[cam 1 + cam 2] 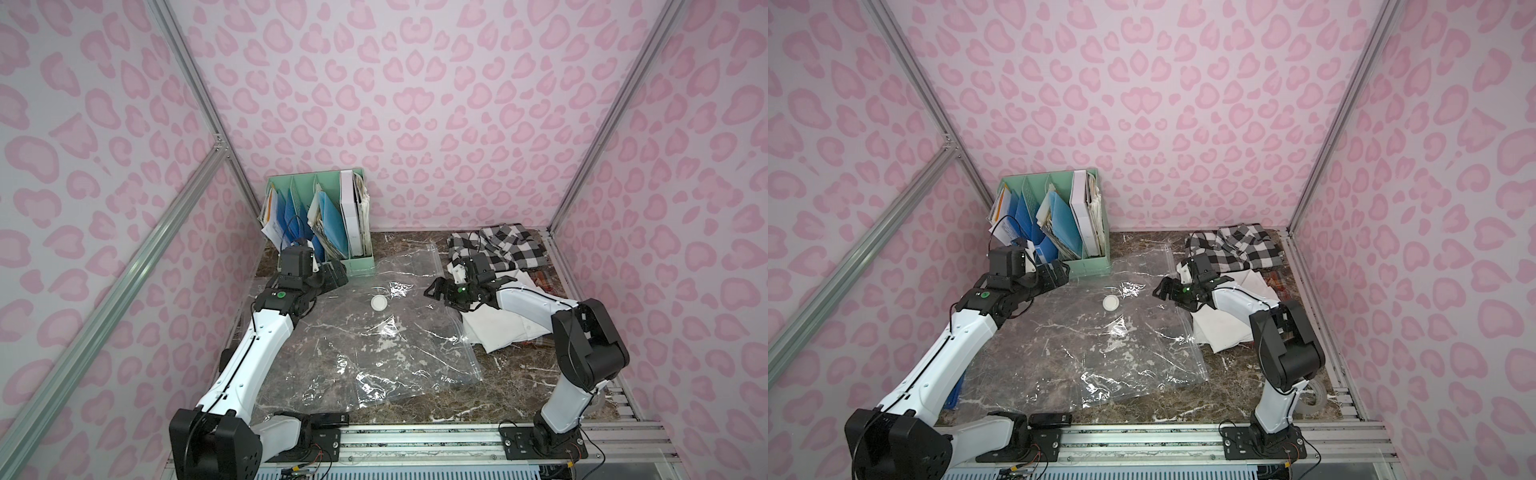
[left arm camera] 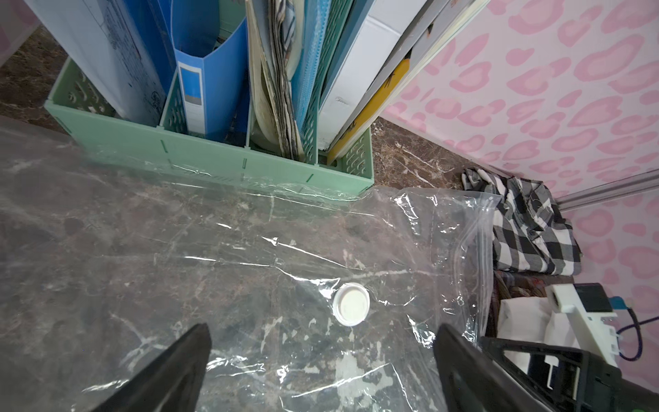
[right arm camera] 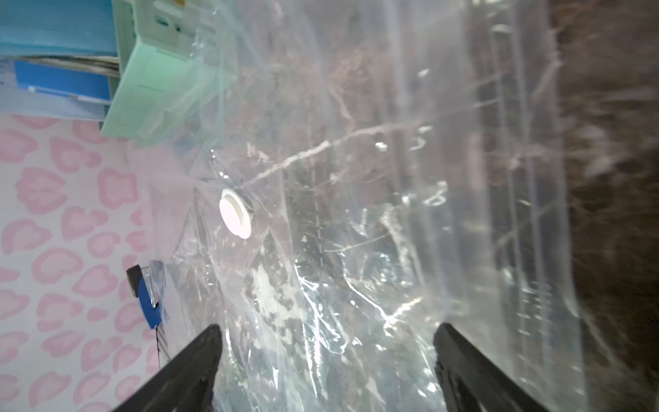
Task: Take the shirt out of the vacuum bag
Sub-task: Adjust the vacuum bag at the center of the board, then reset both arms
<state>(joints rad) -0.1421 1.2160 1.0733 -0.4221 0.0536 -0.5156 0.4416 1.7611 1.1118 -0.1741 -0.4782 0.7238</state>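
The clear vacuum bag (image 1: 353,345) lies flat on the marble table, and the marble shows through it. Its white valve disc (image 1: 379,302) faces up, and its zip strip (image 1: 467,353) runs along the right edge. A folded white shirt (image 1: 505,332) lies outside the bag to its right, partly under my right arm. A black-and-white plaid shirt (image 1: 498,245) is bunched at the back right. My left gripper (image 1: 338,277) is open above the bag's far left part, with the valve (image 2: 351,303) just beyond it. My right gripper (image 1: 434,291) is open over the bag near its zip edge.
A green file organizer (image 1: 357,266) with folders and papers stands at the back, touching the bag's far edge. A tape roll (image 1: 1313,400) lies at the front right by the right arm's base. Pink patterned walls and aluminium rails close in the table.
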